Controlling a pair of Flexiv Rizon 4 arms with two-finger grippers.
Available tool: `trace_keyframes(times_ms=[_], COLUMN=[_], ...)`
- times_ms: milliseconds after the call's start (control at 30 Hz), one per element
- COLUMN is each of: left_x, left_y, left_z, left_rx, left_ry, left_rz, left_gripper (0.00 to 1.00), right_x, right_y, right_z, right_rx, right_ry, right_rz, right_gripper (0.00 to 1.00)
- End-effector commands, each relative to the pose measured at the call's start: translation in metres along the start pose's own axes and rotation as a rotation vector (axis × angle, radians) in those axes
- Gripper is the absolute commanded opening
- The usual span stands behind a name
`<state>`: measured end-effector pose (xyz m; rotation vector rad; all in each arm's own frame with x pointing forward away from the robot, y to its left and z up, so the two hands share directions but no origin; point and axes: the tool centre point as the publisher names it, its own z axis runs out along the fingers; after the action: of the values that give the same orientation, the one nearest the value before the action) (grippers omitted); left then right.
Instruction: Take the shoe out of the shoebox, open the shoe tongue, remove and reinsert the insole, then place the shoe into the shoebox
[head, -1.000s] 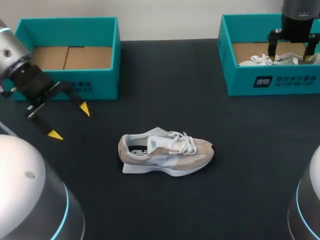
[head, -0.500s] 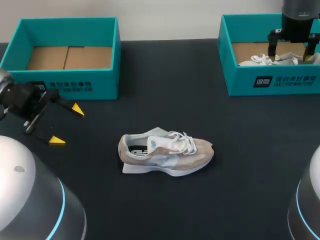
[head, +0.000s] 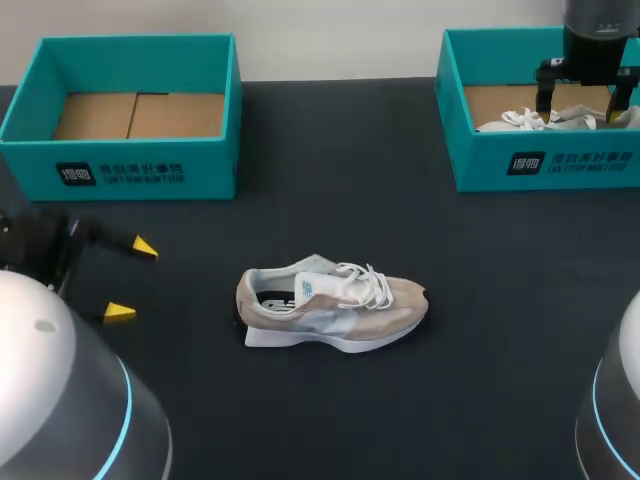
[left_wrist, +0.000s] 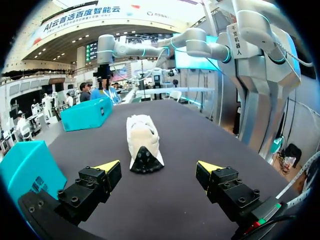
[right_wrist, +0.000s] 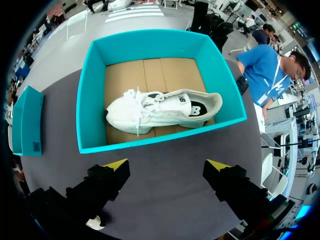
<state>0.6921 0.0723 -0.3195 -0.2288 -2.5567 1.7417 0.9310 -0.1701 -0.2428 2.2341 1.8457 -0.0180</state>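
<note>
A beige and white shoe (head: 330, 305) stands on its sole in the middle of the dark table, heel to the left. My left gripper (head: 132, 280) stands open well to its left, level with it; in the left wrist view the shoe (left_wrist: 142, 145) lies straight ahead of the open left gripper (left_wrist: 159, 167), heel end nearest. My right gripper (head: 578, 115) hangs open over the teal shoebox (head: 560, 165) at the back right. In the right wrist view a white shoe (right_wrist: 160, 111) lies in that shoebox (right_wrist: 235, 107), beyond the open right gripper (right_wrist: 167, 165).
A second teal shoebox (head: 130, 172) stands at the back left, holding nothing but its cardboard floor. It shows beside the left gripper as a teal shoebox (left_wrist: 27, 167) in the left wrist view.
My left gripper has drawn back from beside the left shoebox toward the table's near left, still open. The right arm and both shoes have not moved.
</note>
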Motion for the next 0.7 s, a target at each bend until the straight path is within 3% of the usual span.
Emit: trace_keyframes(times_ms=[33,400,700], left_x=[0.002,-0.001,0.0], left_y=[0.02,0.055,0.066], left_z=[0.008,0.019,0.023], left_rx=[0.019,-0.022,-0.018], left_ry=[-0.211,-0.196,-0.192], left_rz=[-0.021,-0.088,-0.094], left_gripper=[1.0,1.0,1.0], right_x=[-0.001,-0.001,-0.001], right_y=[-0.001,-0.001,-0.001], right_z=[0.0,0.0,0.0], right_rx=[-0.003,-0.003,-0.003], right_ry=[0.002,0.002,0.002], right_rz=[0.0,0.0,0.0], right_gripper=[1.0,1.0,1.0])
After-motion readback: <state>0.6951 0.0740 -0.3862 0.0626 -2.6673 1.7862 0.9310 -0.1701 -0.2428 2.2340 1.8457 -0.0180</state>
